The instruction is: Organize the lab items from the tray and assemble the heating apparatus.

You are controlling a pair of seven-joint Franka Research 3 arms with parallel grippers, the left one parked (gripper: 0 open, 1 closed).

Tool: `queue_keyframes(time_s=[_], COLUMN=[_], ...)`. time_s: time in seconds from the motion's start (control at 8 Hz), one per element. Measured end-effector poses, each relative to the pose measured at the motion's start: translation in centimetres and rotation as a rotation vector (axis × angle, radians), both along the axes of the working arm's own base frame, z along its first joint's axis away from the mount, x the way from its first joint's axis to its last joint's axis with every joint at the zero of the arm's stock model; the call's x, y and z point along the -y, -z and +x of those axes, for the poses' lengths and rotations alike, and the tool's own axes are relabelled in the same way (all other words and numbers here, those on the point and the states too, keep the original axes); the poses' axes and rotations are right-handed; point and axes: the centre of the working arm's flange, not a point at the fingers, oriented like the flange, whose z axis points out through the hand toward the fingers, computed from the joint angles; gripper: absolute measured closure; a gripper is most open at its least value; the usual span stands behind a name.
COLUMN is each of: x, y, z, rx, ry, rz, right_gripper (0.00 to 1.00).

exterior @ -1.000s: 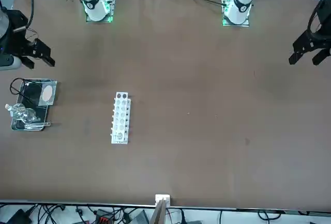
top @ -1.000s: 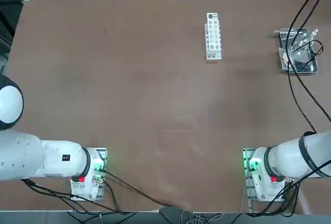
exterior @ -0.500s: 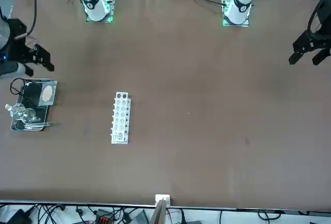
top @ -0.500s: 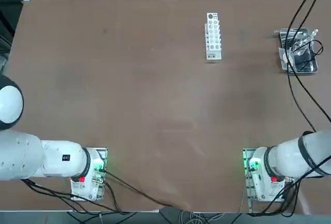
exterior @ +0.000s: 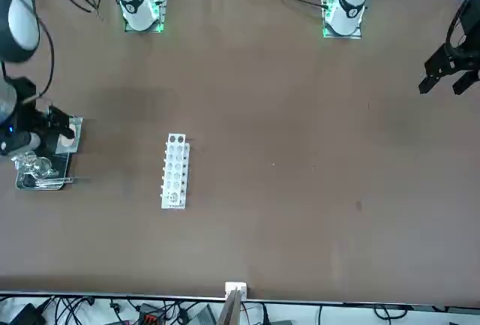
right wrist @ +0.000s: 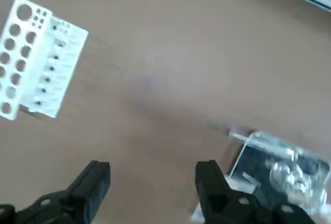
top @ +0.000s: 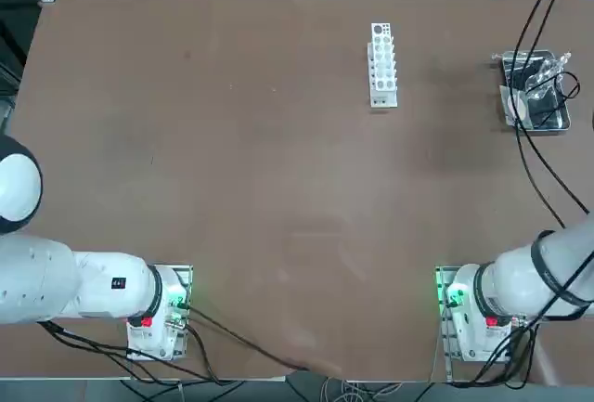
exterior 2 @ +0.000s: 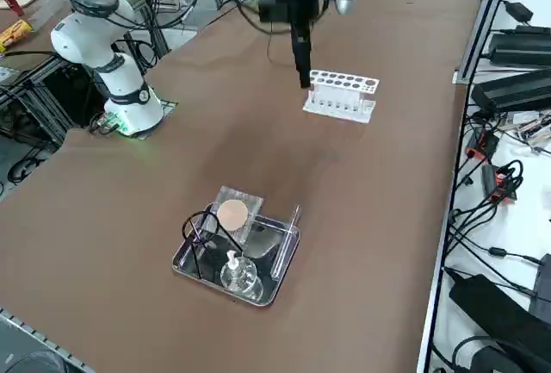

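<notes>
The right gripper point(right wrist: 153, 190) had moved in closer to the steel tray point(exterior 2: 281, 285) on the counter point(exterior 2: 362, 244), its jaws spread and holding nothing, so a first pick seemed near. The tray still held the glass burner point(exterior 2: 240, 276), the wire tripod point(exterior 2: 200, 228) and, at one end, the mesh square point(exterior 2: 232, 214).

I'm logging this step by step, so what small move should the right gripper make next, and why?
Probably a small shift toward the tray, fingers kept open, to line up over the mesh square: the right gripper is open and empty above the table, and the mesh, burner and wire tripod all lie at the tray, unassembled.
</notes>
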Motion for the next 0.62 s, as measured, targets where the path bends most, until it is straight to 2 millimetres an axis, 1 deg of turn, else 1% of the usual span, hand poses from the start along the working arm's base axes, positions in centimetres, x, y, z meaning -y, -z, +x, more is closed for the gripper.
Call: queue_keyframes(time_s=[0.25, 0.38, 0.62], x=[4.7, 6.7, 8.7], y=[5.5, 7.9, 11.9], z=[1.3, 1.8, 2.5], rx=[0.03, 0.057, 0.081], ry=[-0.222, -0.338, -0.508], rz=[0.08, 0.083, 0.064], right_gripper=[0.0, 0.0, 0.0])
